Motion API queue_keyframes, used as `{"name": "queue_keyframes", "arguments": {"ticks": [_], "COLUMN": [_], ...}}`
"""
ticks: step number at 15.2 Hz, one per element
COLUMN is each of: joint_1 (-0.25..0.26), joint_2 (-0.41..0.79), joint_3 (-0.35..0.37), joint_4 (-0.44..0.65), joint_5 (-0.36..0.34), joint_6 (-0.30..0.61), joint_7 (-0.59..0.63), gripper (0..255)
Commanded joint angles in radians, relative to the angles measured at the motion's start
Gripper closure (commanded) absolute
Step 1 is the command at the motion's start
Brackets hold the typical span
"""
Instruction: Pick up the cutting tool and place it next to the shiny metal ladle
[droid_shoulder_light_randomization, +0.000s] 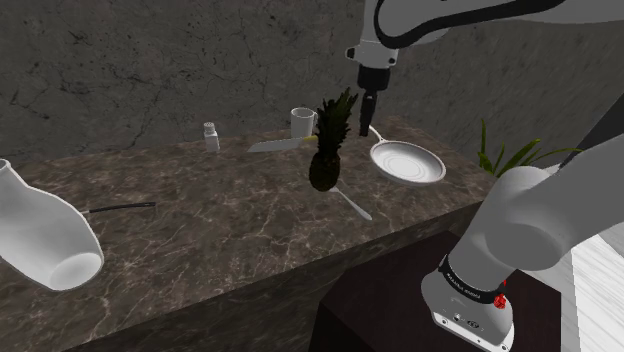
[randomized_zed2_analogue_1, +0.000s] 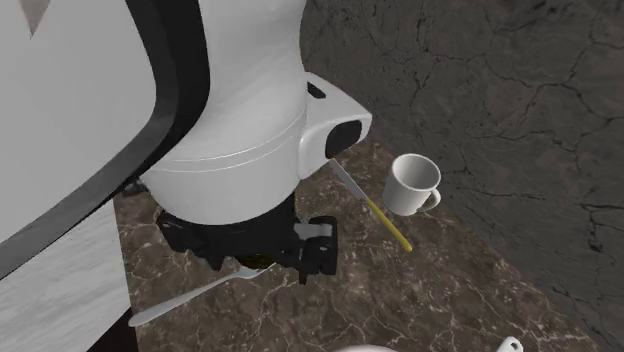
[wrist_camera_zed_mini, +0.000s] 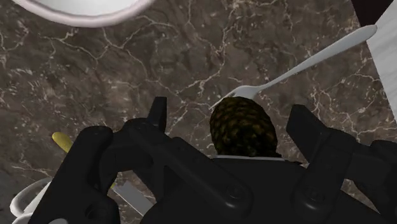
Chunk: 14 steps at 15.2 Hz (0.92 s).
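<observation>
Your all-black two-finger gripper (wrist_camera_zed_mini: 229, 107) hangs in the air above the dark marbled stone counter (droid_shoulder_light_randomization: 230, 230). Its fingers are spread apart and there's nothing between them. In the shoulder view it's just up and to the right of the dark brown, green-leaved pineapple (droid_shoulder_light_randomization: 328, 155), roughly between the fruit and the round white frying pan (droid_shoulder_light_randomization: 407, 162).

The cutting tool you're after is a grey-bladed, yellow-handled knife (droid_shoulder_light_randomization: 275, 145). It's lying flat on the counter, well apart from the gripper. In the shoulder view it sits between the small white bottle (droid_shoulder_light_randomization: 211, 136) and the white mug (droid_shoulder_light_randomization: 303, 122), with its handle end just in front of the mug. The second exterior view shows the yellow handle right beside the mug, and the blade runs back behind the white arm (randomized_zed2_analogue_1: 230, 90).

The silvery long-handled fork (droid_shoulder_light_randomization: 352, 203) lies on the counter on the near side of the pineapple. Its tined end is up against the fruit and the handle points toward the shoulder view's lower right. Knife and fork are well apart, with the pineapple more or less between them.

Over at the shoulder view's left there's a big white vase (droid_shoulder_light_randomization: 40, 235) that looks tipped onto its side. A thin dark rod (droid_shoulder_light_randomization: 120, 208) pokes out from behind it.
</observation>
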Motion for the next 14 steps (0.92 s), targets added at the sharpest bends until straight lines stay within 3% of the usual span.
{"name": "queue_keyframes", "arguments": {"ticks": [1, 8, 14], "joint_1": [0.012, 0.050, 0.062], "joint_2": [0.073, 0.334, 0.560], "joint_3": [-0.025, -0.082, -0.089], "joint_4": [0.022, 0.161, 0.327], "joint_5": [-0.006, 0.022, 0.086], "joint_6": [0.062, 0.215, 0.298], "joint_7": [-0.076, -0.327, -0.538], "gripper": [0, 0, 0]}}
